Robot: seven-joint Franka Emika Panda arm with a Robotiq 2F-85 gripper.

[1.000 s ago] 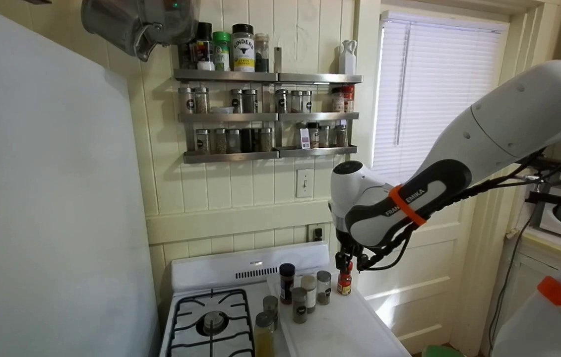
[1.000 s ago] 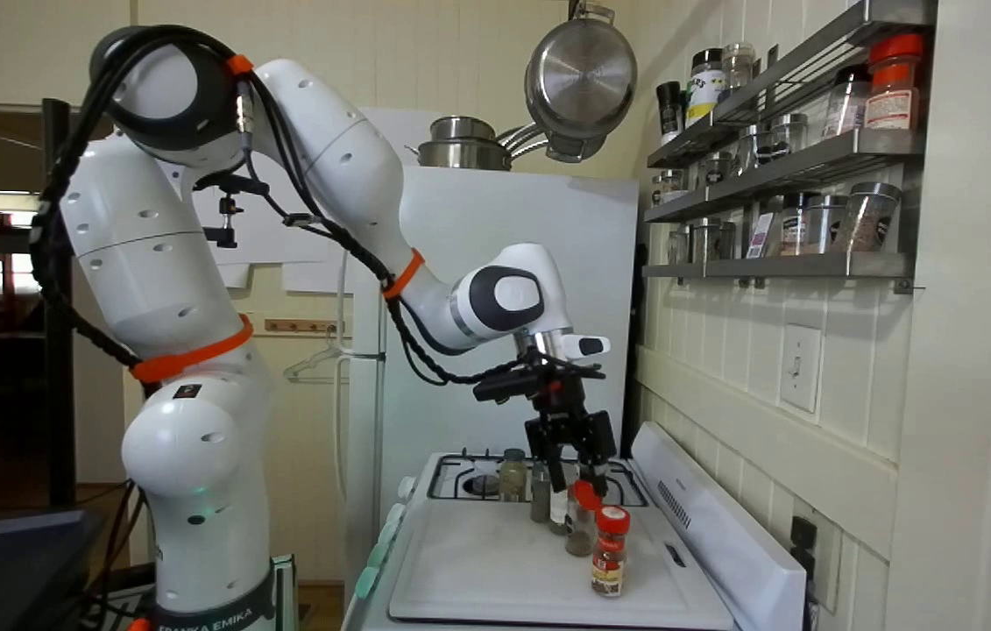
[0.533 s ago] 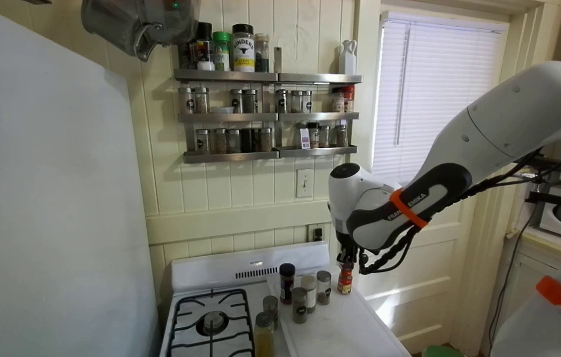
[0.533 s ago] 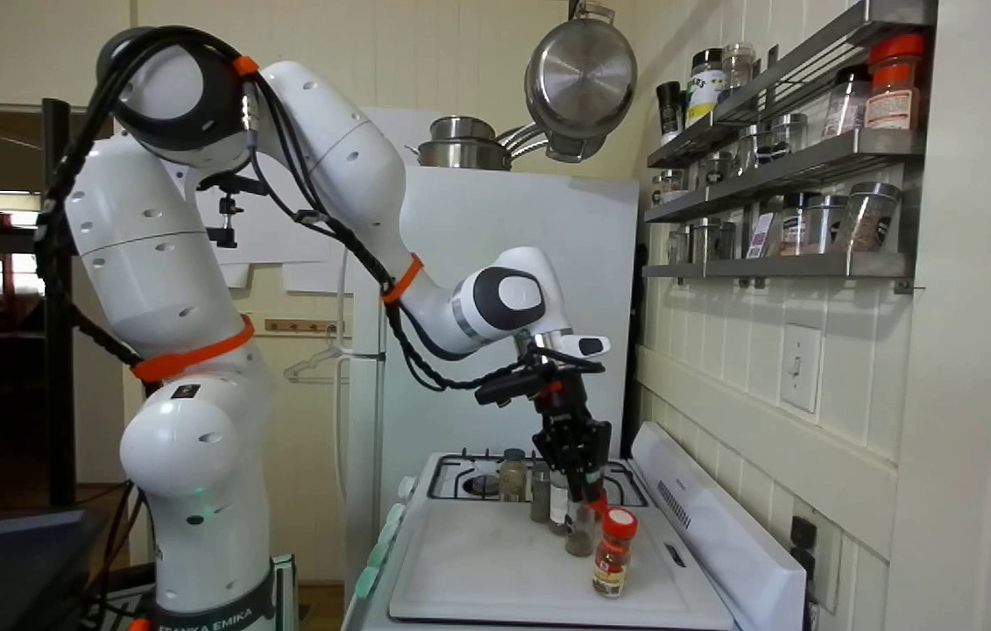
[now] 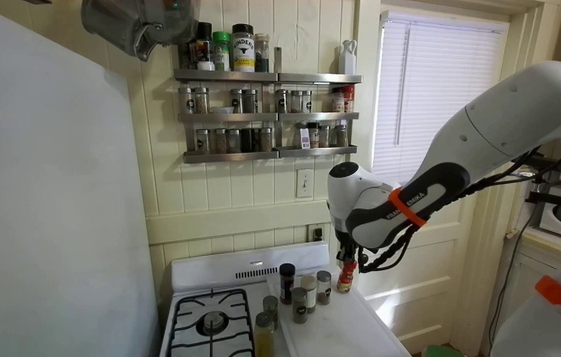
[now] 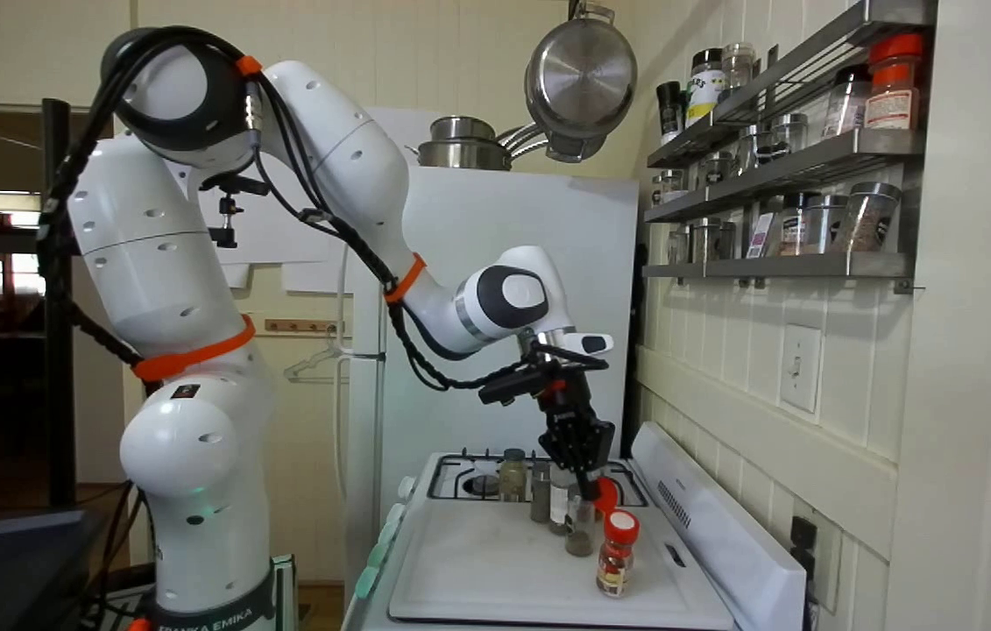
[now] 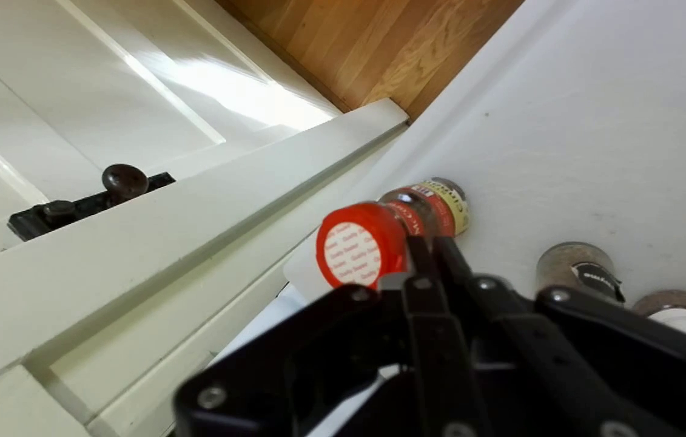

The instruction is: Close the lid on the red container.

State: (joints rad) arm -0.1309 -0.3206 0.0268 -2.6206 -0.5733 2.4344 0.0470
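Red lid [image 6: 606, 494] stands open on the leaning jar [image 6: 615, 563], which has brown stuff inside. Your fingers [image 7: 424, 297] are very close together, just by the jar.

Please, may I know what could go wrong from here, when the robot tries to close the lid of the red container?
The red container appears to lean in both exterior views, so pressure from the gripper might tip it over.
It is near the edge of the white stove cover, so a sideways push could send it off.
The open lid stands up close to the gripper, which may slip past without folding it down.
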